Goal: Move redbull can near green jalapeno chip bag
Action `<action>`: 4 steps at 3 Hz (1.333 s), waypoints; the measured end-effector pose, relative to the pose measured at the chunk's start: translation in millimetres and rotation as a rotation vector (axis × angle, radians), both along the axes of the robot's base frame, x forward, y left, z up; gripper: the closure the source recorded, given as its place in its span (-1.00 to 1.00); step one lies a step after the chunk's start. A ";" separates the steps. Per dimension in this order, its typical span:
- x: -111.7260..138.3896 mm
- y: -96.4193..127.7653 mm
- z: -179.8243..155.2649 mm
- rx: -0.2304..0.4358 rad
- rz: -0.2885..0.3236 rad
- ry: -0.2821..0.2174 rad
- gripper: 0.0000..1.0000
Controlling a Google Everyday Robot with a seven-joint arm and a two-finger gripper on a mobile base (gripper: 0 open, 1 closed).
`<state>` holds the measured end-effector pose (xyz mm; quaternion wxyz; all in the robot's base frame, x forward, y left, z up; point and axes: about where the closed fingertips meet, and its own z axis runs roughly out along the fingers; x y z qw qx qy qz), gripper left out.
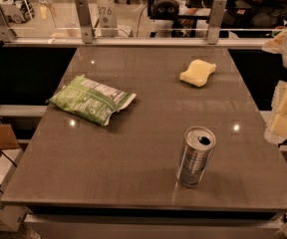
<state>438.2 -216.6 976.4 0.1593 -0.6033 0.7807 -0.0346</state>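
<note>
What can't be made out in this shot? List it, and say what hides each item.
All in the camera view:
gripper: cut off by the right edge, beside the table.
redbull can: far side hidden by its own body.
green jalapeno chip bag: white print too small to read.

cans: 1, redbull can (196, 156)
chip bags: 1, green jalapeno chip bag (91, 100)
sponges: 1, pale yellow sponge (198, 72)
tables: 1, grey-brown table (133, 183)
grippers: 1, gripper (285, 108), right edge of view, beside table, well apart from can
</note>
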 end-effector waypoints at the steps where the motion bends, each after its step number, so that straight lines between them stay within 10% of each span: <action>1: 0.0 0.0 0.0 0.000 0.000 0.000 -1.00; 4: -20.3 47.6 -22.0 0.237 0.107 0.019 -1.00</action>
